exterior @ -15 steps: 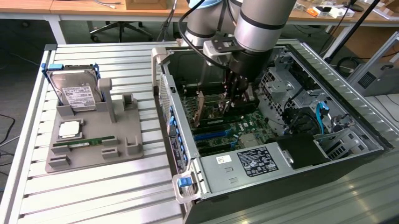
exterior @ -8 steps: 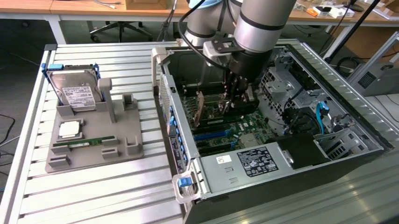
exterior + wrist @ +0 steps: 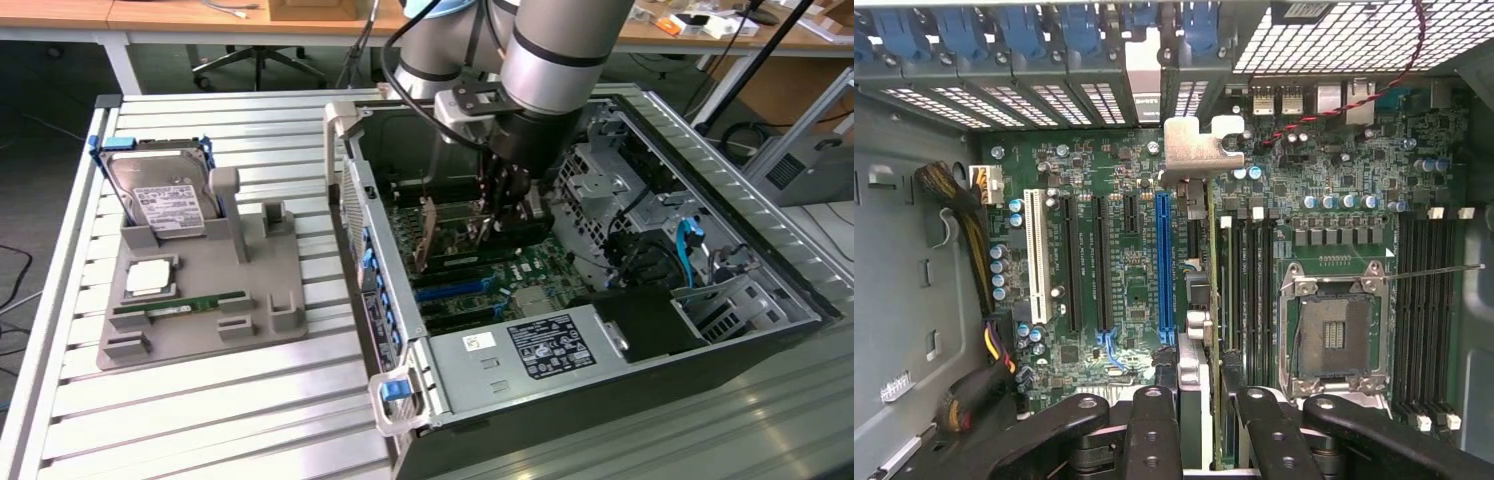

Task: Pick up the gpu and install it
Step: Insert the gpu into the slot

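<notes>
My pincer (image 3: 514, 215) is down inside the open computer case (image 3: 694, 200), closed on the gpu (image 3: 1206, 300), which stands edge-on between my fingers (image 3: 1154, 430). Its silver bracket (image 3: 1199, 145) lies ahead of me, near the rear slot covers. Pickup is done. The card hangs over the motherboard (image 3: 1114, 270), just beside the blue slot (image 3: 1163, 260); I cannot tell whether it is seated.

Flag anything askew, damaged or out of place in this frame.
Nothing stands out. The gripper holds the gpu edge-on over the motherboard, in line with its slots. The hard drive and memory stick sit in their holders on the grey tray.
</notes>
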### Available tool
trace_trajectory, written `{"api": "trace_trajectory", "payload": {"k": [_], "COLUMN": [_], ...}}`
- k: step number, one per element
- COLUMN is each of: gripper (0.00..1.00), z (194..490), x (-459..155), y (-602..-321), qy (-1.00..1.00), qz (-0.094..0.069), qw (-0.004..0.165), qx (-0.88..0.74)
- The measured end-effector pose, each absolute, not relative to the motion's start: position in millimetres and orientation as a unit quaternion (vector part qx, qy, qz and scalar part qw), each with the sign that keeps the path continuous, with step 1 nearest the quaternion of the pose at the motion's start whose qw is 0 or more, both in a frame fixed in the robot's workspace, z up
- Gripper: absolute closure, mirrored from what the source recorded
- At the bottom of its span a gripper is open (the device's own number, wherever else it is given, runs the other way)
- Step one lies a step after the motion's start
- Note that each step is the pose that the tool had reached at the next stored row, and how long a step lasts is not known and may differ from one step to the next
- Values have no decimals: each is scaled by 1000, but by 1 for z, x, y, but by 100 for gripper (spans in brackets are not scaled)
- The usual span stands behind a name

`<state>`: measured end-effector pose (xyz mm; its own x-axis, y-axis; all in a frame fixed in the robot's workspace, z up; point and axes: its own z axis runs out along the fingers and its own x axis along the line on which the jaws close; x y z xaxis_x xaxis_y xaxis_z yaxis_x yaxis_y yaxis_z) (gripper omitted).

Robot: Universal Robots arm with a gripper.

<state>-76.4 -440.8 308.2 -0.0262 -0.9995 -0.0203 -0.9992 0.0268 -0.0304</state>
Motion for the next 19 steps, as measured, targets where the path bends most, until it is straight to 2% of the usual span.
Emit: {"api": "trace_trajectory", "payload": {"k": [19], "gripper": [73], "z": [304], "x": [-76], "y": [-441], "qy": [716], "qz": [-4], "qw": [18], "qx": [-698]}}
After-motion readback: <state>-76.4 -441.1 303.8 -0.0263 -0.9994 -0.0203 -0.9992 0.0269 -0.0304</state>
